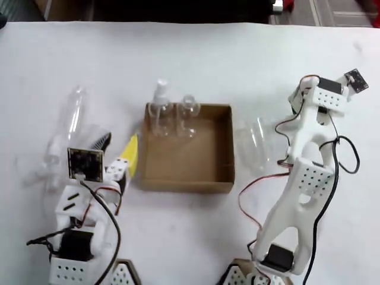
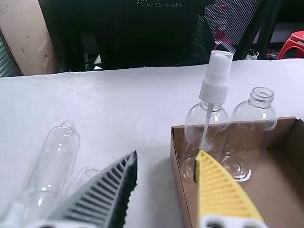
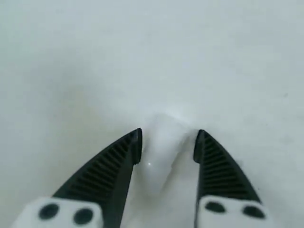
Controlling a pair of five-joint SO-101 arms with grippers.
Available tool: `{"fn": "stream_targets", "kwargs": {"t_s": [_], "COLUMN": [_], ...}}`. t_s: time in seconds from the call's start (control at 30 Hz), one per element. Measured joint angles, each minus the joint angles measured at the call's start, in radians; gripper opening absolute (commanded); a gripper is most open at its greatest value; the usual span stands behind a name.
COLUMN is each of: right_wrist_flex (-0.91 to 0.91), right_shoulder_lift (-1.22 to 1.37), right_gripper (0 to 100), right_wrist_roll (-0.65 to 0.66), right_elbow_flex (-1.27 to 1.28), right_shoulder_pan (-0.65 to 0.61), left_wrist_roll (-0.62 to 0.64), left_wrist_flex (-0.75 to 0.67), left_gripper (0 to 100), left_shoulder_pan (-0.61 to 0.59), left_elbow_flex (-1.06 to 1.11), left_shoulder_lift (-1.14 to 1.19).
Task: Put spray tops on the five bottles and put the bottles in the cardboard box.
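As it gapes, the left end effector (image 1: 121, 141) sits beside the box (image 1: 144, 151) edge.

Blurred white piece (image 3: 164, 154), perhaps spray top; outline unclear.

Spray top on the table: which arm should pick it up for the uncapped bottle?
Right. The white spray top lies at the right gripper. The left gripper hangs open and empty beside the box, away from that top.
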Motion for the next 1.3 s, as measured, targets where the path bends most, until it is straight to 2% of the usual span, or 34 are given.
{"fn": "stream_targets", "kwargs": {"t_s": [0.43, 0.67, 0.77, 0.9, 1.17, 1.3], "right_wrist_flex": [0.23, 0.391, 0.394, 0.399, 0.4, 0.4], "right_shoulder_lift": [0.043, 0.043, 0.04, -0.029, -0.308, -0.443], "right_gripper": [1.6, 1.6, 1.6, 1.6, 1.6, 1.6], "right_wrist_roll": [0.0, 0.006, 0.112, 0.25, 0.365, 0.466], "right_elbow_flex": [-0.264, -0.649, -0.792, -0.801, -0.795, -0.744], "right_shoulder_pan": [-0.003, 0.052, 0.071, 0.064, 0.003, -0.046], "left_wrist_roll": [0.0, 0.0, 0.0, 0.0, 0.0, 0.0], "left_wrist_flex": [0.0, 0.0, 0.0, 0.0, 0.0, 0.008], "left_gripper": [19, 19, 19, 19, 19, 19], "left_shoulder_pan": [0.0, 0.0, 0.0, 0.0, 0.0, 0.0], "left_elbow_flex": [0.0, 0.0, 0.0, 0.0, 0.0, 0.0], "left_shoulder_lift": [0.0, 0.0, 0.0, 0.0, 0.0, 0.0]}}
